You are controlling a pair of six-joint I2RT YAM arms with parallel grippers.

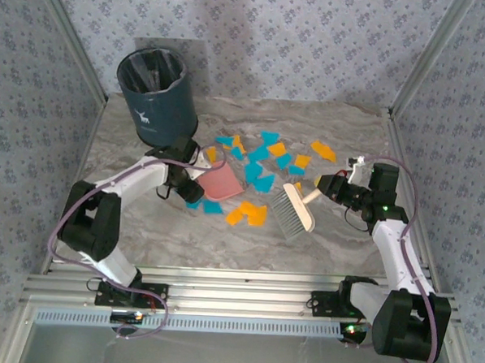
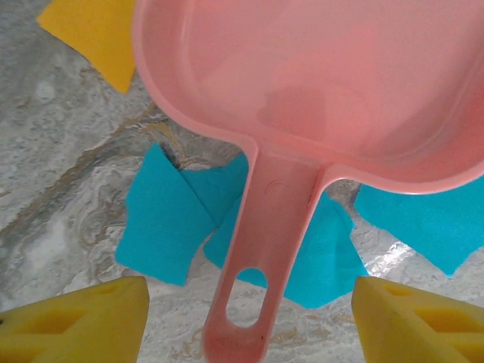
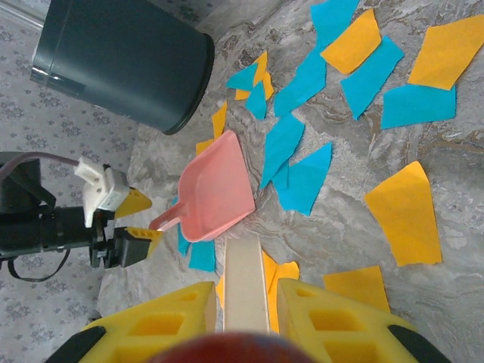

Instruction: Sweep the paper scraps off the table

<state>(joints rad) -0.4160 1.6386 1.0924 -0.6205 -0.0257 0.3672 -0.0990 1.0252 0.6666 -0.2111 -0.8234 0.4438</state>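
Two left fingers point(image 2: 76, 325) spread astride dustpan handle point(image 2: 265, 249) | right fingers point(image 3: 333, 325) clenched on brush point(image 3: 246, 280) | bin point(image 1: 161, 96) — white deer emblem point(image 1: 146, 119)

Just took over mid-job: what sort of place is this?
Likely a robot test cell: marble-look table edged by aluminium rails, patterned wall panels close around it, paper scraps laid out with dustpan and brush.

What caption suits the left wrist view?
Open left tool straddling the pink dustpan handle, blue scraps beneath, one orange scrap nearby, on the marble table.
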